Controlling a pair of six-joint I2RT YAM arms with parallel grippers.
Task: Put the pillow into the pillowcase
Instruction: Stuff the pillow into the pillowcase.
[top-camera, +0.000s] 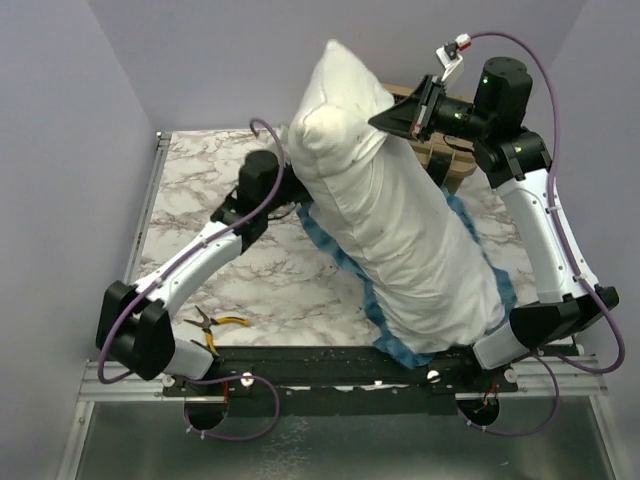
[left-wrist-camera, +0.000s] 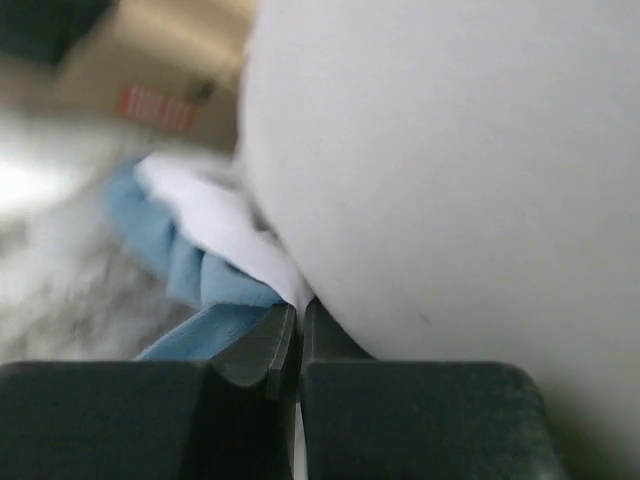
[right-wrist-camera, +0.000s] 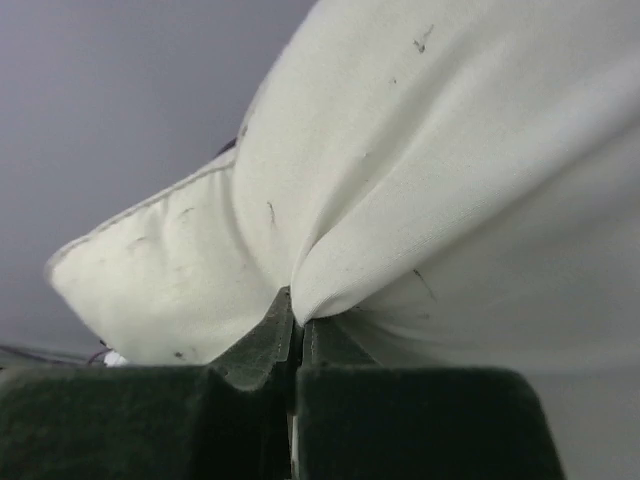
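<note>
White pillow (top-camera: 400, 210) over mostly hidden pillowcase (top-camera: 330, 248)

Raised pillow (top-camera: 400, 220) blocks centre-right; left table (top-camera: 200, 190) open; pliers (top-camera: 215, 323) near base.

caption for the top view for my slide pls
The right gripper holds up one end of the pillow while the left gripper pinches the pillowcase edge, over a marble table.

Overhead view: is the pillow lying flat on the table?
No, the right hand pinches the pillow near its far end and holds that end raised, so it slopes down toward the pillowcase at the near edge.
</note>
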